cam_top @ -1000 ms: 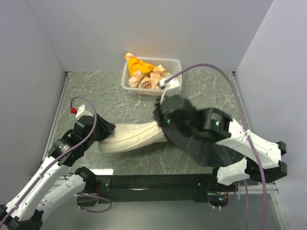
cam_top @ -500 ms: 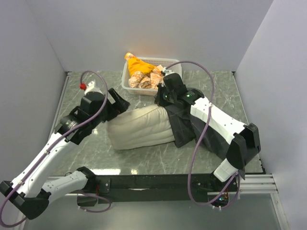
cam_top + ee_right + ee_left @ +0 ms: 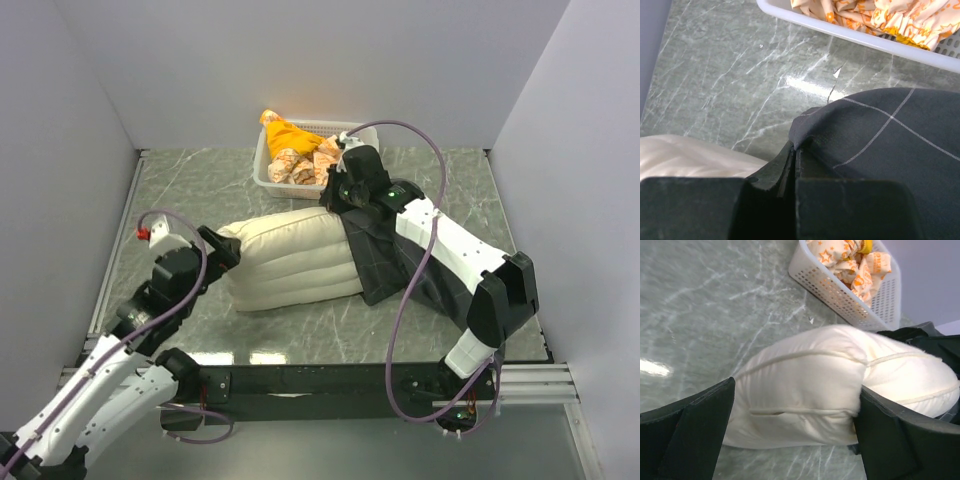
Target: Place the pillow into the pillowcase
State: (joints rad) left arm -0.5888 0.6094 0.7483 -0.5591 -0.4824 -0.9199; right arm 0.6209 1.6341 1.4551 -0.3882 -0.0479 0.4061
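Observation:
The cream pillow (image 3: 295,258) lies across the middle of the table, its right end inside the dark checked pillowcase (image 3: 390,268). My left gripper (image 3: 222,250) is open at the pillow's left end. In the left wrist view its jaws (image 3: 797,407) stand wide on either side of the pillow (image 3: 810,385), the right finger (image 3: 895,440) touching it. My right gripper (image 3: 333,198) is shut on the pillowcase's rim at the far side of the pillow. In the right wrist view the dark fabric (image 3: 880,135) is pinched at the closed jaw tips (image 3: 796,147), with the pillow (image 3: 685,155) at lower left.
A white mesh basket (image 3: 264,178) holding orange-and-white cloth bundles (image 3: 295,150) stands at the back, just beyond my right gripper. It also shows in both wrist views, as the basket wall (image 3: 840,295) and the basket rim (image 3: 850,32). Grey walls close in the marbled table (image 3: 190,195).
My left gripper let go of the pillow's left end, swung up and away, and has come back open around that end. The right arm swung to the far side, still holding the case.

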